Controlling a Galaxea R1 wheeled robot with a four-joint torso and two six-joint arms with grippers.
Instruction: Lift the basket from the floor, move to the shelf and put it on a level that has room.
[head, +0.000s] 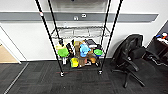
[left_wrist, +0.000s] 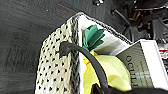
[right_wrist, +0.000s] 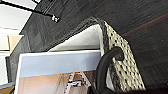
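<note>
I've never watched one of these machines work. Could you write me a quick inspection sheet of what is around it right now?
Surface: dark grey striped carpet floor.
Job's things: cream woven basket seen above the carpet, holding a yellow and green paper item and a book; tall black wire shelf, one tier bare.
Clutter: colourful items on a lower tier.
Pincers: dark handle loops at the basket's ends; fingers unclear.
Cables: nothing seen.
Surroundings: white wall, black office chair.

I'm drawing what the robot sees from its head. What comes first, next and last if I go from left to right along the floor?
Pale wooden floor patch → shelf standing on the carpet → black office chair → dark desk with bits on it.
</note>
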